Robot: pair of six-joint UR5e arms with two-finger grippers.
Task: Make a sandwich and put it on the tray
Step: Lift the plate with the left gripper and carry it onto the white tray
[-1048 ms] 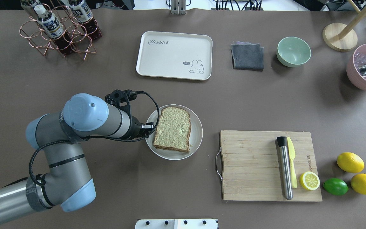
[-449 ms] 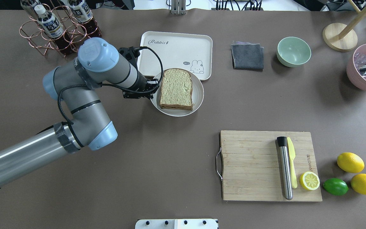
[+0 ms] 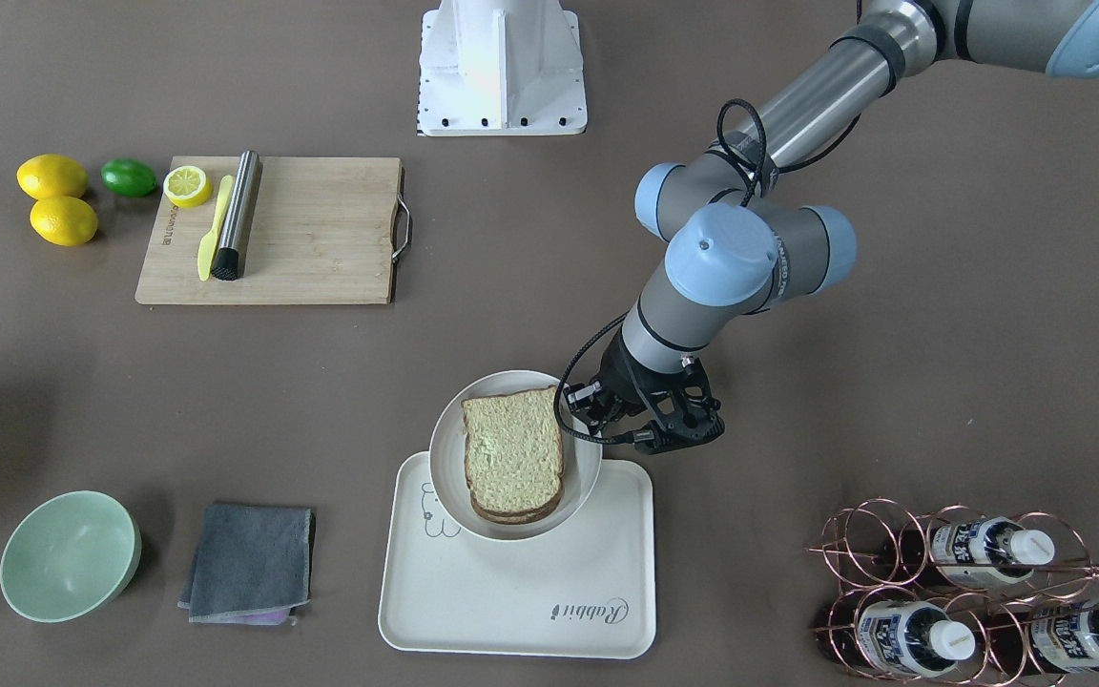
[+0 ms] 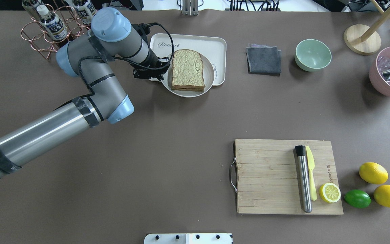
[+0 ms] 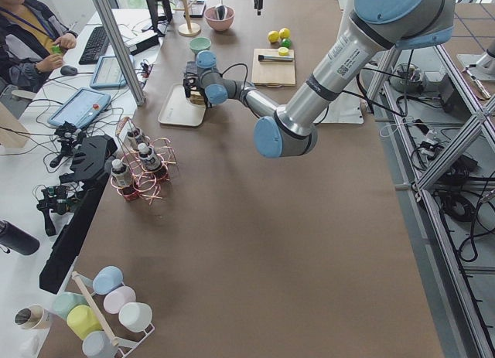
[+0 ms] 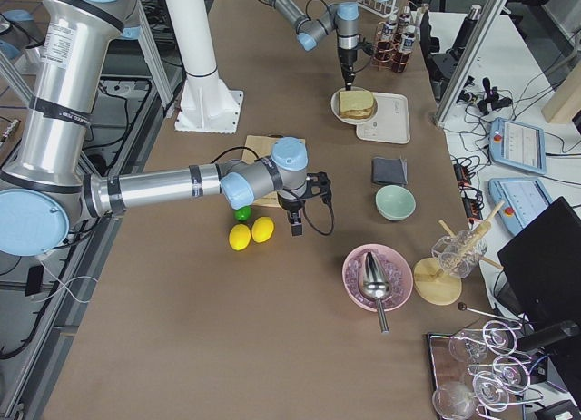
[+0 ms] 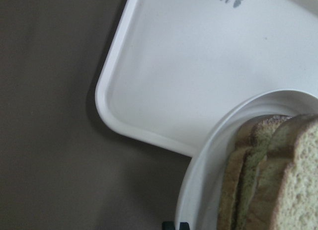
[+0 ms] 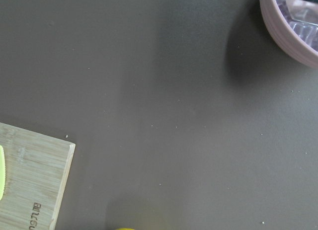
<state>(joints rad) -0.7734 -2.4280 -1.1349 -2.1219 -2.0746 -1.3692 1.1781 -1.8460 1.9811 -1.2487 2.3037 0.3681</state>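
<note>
The sandwich [image 4: 187, 69], tan bread slices stacked with dark crusts, lies on a round white plate [image 4: 210, 78]. The egg does not show. My left gripper [image 4: 164, 73] is shut on the plate's left rim and holds the plate over the near edge of the cream tray [image 4: 195, 42]. In the front view the plate [image 3: 445, 448] with the sandwich [image 3: 511, 453] overlaps the tray [image 3: 511, 592]. The left wrist view shows the tray's corner [image 7: 198, 81], the plate rim [image 7: 208, 170] and the bread edges [image 7: 263, 180]. My right gripper [image 6: 295, 222] hovers near the lemons; I cannot tell its state.
A copper bottle rack [image 4: 59, 30] stands close to my left arm's far side. A grey cloth [image 4: 263, 60] and a green bowl [image 4: 312, 55] lie right of the tray. A cutting board [image 4: 266, 176] holds a steel rod and a yellow knife, with lemons [image 4: 373, 173] beside it.
My left arm has carried the plate with the sandwich away from the robot, from the table's middle to over the tray's near edge.
</note>
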